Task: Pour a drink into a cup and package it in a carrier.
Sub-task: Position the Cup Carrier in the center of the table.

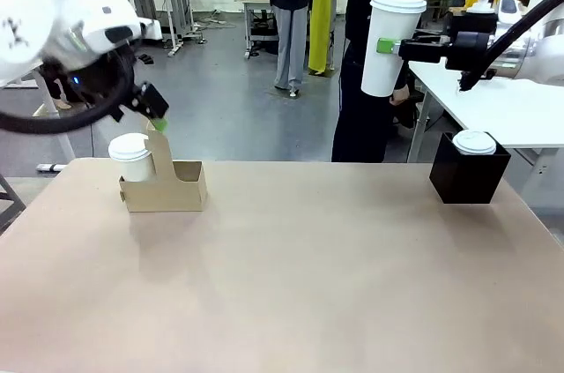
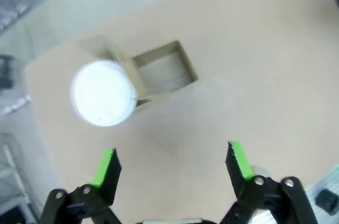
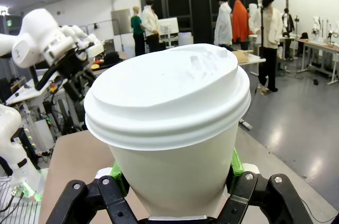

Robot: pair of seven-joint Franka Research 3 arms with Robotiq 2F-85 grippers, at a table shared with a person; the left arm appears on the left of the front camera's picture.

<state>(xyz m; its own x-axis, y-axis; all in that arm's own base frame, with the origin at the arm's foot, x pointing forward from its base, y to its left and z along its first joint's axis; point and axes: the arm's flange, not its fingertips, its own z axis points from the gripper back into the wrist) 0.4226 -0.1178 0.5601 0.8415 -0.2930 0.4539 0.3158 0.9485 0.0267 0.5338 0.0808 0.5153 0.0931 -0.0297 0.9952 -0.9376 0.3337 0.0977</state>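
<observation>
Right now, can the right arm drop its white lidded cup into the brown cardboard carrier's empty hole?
Doubtful: the brown cardboard carrier has a bare hole, but the open left end effector hangs just above it.

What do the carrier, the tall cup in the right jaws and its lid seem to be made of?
The carrier looks like brown cardboard, matte, with folded flat walls. The tall cup is probably paper: plain white, dull. Its lid is likely thin moulded plastic: white, faintly glossy, raised rim.

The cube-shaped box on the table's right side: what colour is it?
The box is black; the front view shows it best.
</observation>
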